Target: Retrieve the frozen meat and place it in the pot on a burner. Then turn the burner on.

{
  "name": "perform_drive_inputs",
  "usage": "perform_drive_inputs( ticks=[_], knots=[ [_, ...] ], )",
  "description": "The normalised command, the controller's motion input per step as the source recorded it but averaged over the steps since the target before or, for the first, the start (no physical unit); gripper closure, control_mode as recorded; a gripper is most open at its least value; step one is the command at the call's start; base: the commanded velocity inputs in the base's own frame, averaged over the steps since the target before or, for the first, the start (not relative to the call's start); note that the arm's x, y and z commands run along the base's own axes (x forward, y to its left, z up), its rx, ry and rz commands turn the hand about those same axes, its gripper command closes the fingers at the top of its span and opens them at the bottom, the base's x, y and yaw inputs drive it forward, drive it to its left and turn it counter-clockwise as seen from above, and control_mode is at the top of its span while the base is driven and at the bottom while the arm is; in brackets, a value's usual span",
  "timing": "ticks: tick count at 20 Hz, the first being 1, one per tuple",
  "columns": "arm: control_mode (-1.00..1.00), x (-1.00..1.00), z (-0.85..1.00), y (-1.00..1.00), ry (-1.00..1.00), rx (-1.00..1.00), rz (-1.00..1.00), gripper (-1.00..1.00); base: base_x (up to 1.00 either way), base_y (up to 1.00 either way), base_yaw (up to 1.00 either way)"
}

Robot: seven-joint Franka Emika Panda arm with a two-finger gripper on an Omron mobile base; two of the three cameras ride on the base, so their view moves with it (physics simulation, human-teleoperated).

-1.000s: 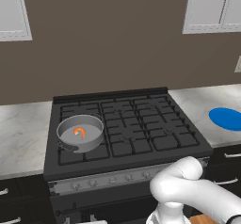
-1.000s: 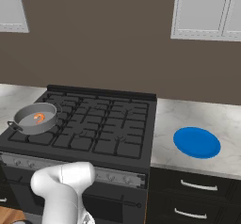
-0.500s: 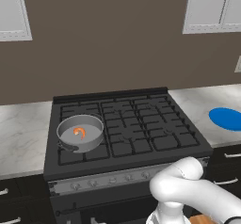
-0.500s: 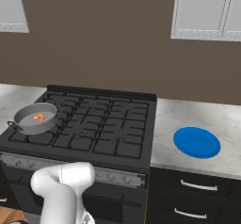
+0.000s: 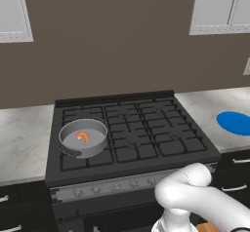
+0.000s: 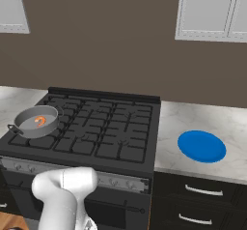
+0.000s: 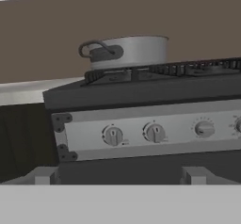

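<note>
- Only the arm has moved a little since the earlier pictures: the pot and the blue plate sit in the same spots, and the white arm is bent low in front of the range much as before.
- The frozen meat (image 5: 83, 137), a tiny orange curl, lies inside the pot (image 5: 83, 138).
- The pot stands on the burner (image 5: 79, 154) at the front left of the black range (image 5: 146, 128).
- In the right base view the meat (image 6: 40, 122) shows in the pot (image 6: 35, 121) too, and the pot's dark handle points to the front left.
- The blue plate (image 6: 201, 146) lies on the counter (image 6: 202, 122) to the right of the range, well apart from the pot.
- The gripper (image 7: 120, 173) is wide open and holds nothing.
- It is low in front of the range, facing the knobs (image 7: 113, 136) on the front panel, but not touching them.
- From there the pot (image 7: 127, 51) shows up above, on the grate.
</note>
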Motion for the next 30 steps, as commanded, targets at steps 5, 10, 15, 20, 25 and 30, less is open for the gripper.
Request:
perform_drive_inputs(
  ticks=[5, 10, 15, 20, 25, 30],
  knots=[
    [-1.00, 0.17, -0.02, 0.08, 0.01, -0.07, -0.01, -1.00, 0.00, 0.00, 0.00],
    [-1.00, 0.16, -0.05, 0.03, 0.03, -0.09, -0.03, -1.00, 0.00, 0.00, 0.00],
    [-1.00, 0.06, -0.05, 0.07, 0.00, -0.02, -0.02, -1.00, 0.00, 0.00, 0.00],
    [-1.00, 0.00, -0.01, 0.22, 0.00, 0.00, 0.00, -1.00, 0.00, 0.00, 0.00],
    [-1.00, 0.00, 0.00, 0.11, 0.00, 0.00, 0.00, -1.00, 0.00, 0.00, 0.00],
    [-1.00, 0.01, -0.02, 0.00, 0.00, 0.00, 0.00, -1.00, 0.00, 0.00, 0.00]
  ],
)
